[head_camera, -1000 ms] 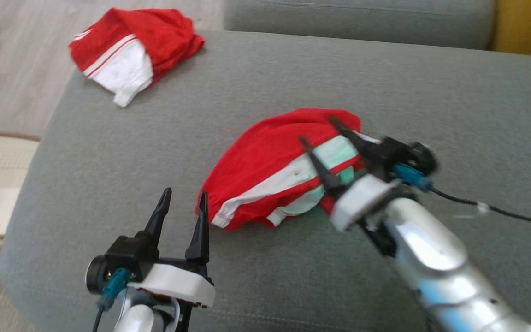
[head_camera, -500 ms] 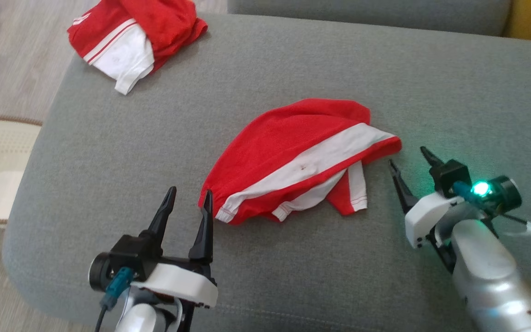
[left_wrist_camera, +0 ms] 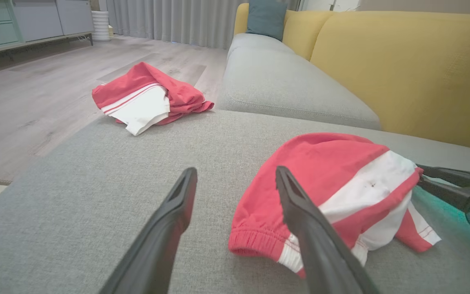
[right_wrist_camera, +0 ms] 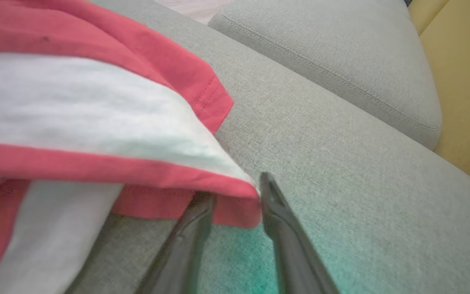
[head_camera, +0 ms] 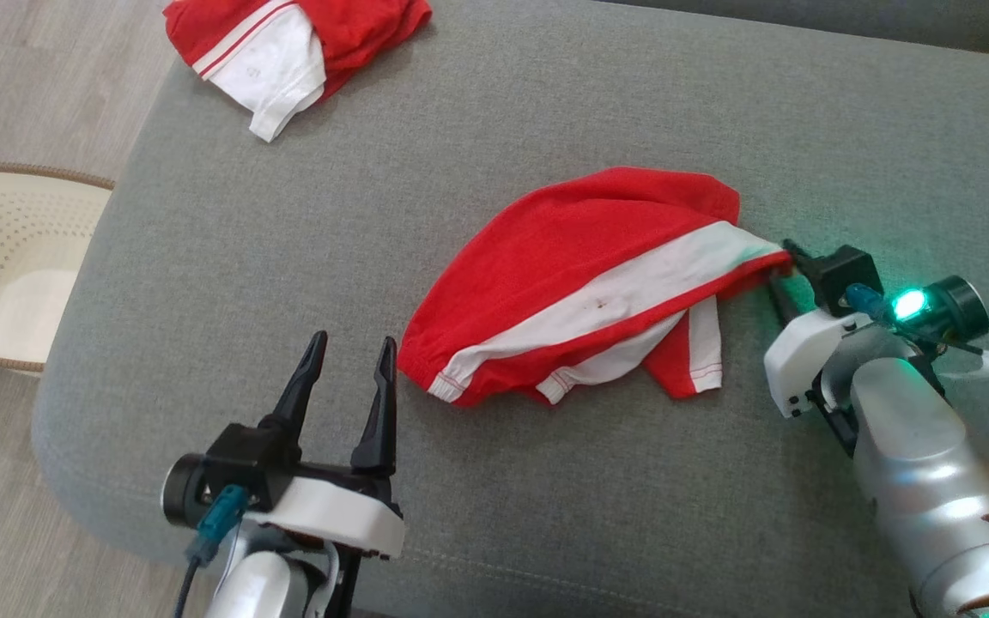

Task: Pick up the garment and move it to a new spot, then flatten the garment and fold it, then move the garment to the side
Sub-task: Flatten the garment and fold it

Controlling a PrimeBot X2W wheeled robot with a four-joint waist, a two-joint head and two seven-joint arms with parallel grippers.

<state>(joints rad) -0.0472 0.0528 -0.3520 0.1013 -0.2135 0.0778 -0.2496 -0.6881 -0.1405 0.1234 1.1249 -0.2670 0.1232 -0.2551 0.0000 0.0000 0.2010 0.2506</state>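
Garment (head_camera: 580, 257), red with white band, lies crumpled mid-seat on grey sofa (head_camera: 546, 112). Right gripper (head_camera: 779, 264) at its right corner: fingers part-way apart, hem corner between them, one tip under cloth; cannot tell whether pinch is firm. Left gripper (head_camera: 352, 342) has fingers spread wide, holding nothing, just beside garment's left end. Second garment (head_camera: 288, 43), same colours, bunched at seat's far left corner. Perforated basket (head_camera: 14, 223) on floor left of sofa.

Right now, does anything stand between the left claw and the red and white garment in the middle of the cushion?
Nothing visible does. The open left claw is close beside the garment, at its waistband end, with only bare grey cushion between them.
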